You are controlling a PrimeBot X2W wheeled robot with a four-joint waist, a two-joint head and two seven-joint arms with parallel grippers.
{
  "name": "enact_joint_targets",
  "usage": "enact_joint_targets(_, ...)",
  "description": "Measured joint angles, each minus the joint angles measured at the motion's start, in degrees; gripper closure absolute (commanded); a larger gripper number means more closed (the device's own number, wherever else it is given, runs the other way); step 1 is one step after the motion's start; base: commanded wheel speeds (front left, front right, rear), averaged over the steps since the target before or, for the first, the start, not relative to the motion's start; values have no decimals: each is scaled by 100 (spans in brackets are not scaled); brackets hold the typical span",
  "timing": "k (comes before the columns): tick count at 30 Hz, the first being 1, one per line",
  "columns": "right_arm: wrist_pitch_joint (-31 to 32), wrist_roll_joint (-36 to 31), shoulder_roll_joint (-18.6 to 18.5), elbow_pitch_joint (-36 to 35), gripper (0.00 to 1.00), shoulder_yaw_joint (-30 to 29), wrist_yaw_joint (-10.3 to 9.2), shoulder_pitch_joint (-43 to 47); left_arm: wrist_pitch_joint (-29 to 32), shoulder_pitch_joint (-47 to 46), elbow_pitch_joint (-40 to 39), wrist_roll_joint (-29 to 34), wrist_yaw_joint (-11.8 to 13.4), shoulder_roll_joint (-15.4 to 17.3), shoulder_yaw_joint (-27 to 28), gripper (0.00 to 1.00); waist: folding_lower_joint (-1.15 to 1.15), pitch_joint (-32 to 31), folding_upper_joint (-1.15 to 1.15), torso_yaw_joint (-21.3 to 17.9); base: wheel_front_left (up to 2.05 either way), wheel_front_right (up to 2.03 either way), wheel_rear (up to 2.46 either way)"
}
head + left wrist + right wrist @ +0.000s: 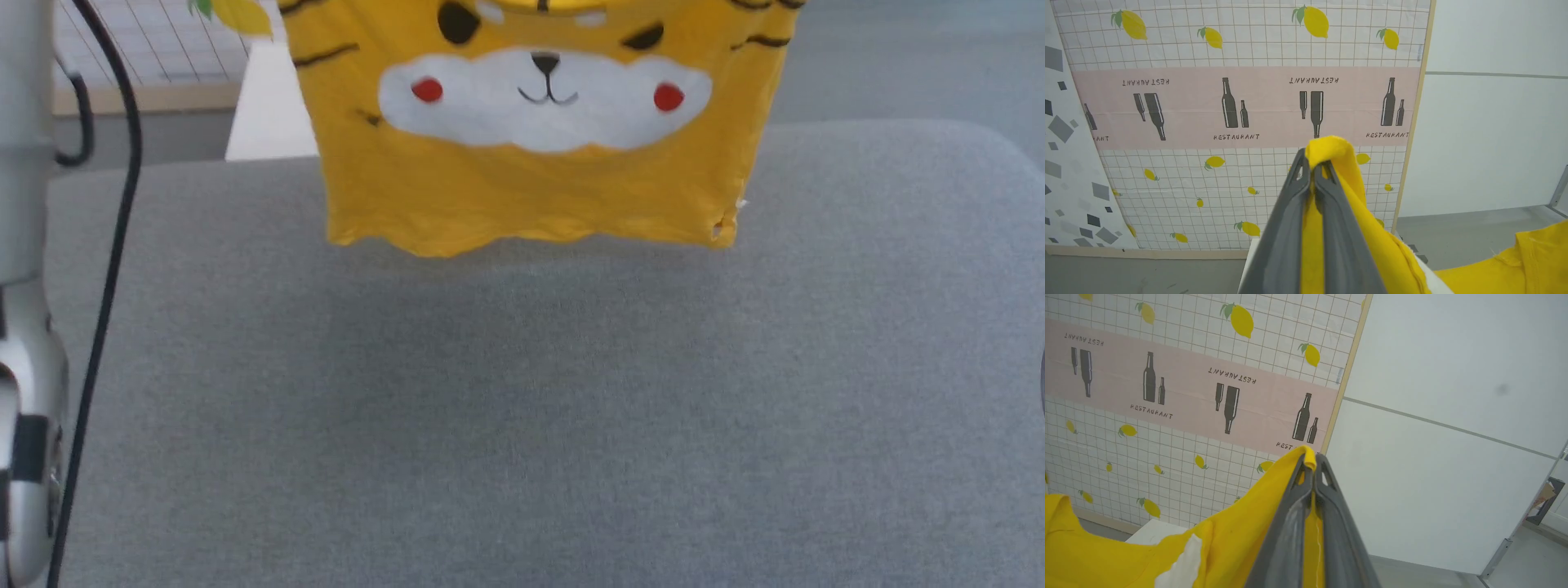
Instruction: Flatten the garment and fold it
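Observation:
The yellow tiger-face T-shirt (531, 139) hangs in the air above the far part of the grey table (522, 392), print facing me, its hem well clear of the surface. My left gripper (1312, 169) is shut on a bunch of the yellow cloth (1331, 151), which drapes down to the right of the fingers. My right gripper (1312, 461) is shut on another fold of the shirt (1229, 535), which hangs away to the left with a white patch showing. The shirt's top edge runs out of the head view.
A pale arm with a black cable (106, 269) stands along the head view's left edge. Behind the table are a white block (265, 106), a lemon-and-bottle patterned panel (1241, 102) and a plain white wall (1445, 416).

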Motion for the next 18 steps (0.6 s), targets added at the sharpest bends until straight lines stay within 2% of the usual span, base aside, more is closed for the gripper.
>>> enact_joint_targets(5,-97,-147,131,44,100,-120,0,-476,-491,-542,8,129,229,-100,74,100,0,494,0,-58,0,0,0)
enact_joint_targets(8,-321,-372,131,153,100,24,0,-709,-981,-769,121,170,330,-275,115,100,0,844,0,-86,0,0,0)
enact_joint_targets(18,-1126,-804,25,498,100,-10,0,-1496,-2376,-1453,435,154,371,-553,438,100,1,1824,0,-57,0,0,0)
